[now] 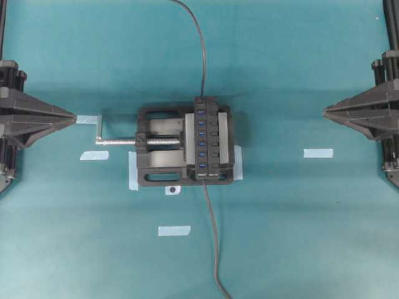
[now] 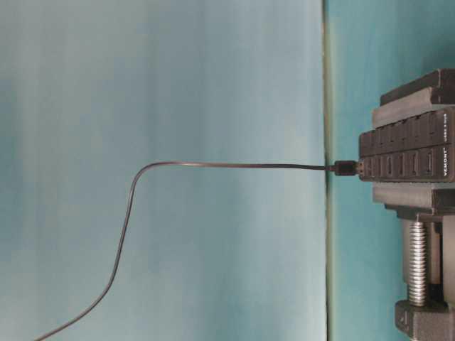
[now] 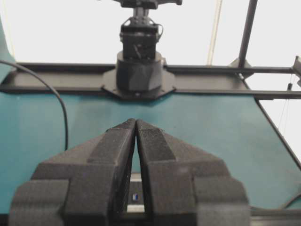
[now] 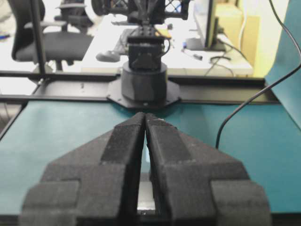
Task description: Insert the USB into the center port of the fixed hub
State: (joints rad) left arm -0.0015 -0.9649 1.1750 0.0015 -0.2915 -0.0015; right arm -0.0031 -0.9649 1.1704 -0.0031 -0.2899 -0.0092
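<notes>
With both the left gripper (image 3: 136,123) and right gripper (image 4: 145,117) pinched closed on nothing, the USB (image 2: 346,168) must first be found and grabbed gently before the center port (image 1: 201,134) is tried.

A teal-covered table (image 1: 299,237) carries everything here. At its middle sits a black vise (image 1: 162,168) with its silver screw (image 1: 121,141) pointing toward the left side, and pale blue tape strips (image 1: 174,230) lie scattered flat around it, some tucked at the vise's corners, one well off to the right. A thin dark grey cable (image 1: 214,249) trails across the surface from the vise area toward the near edge, and another runs to the far edge.
</notes>
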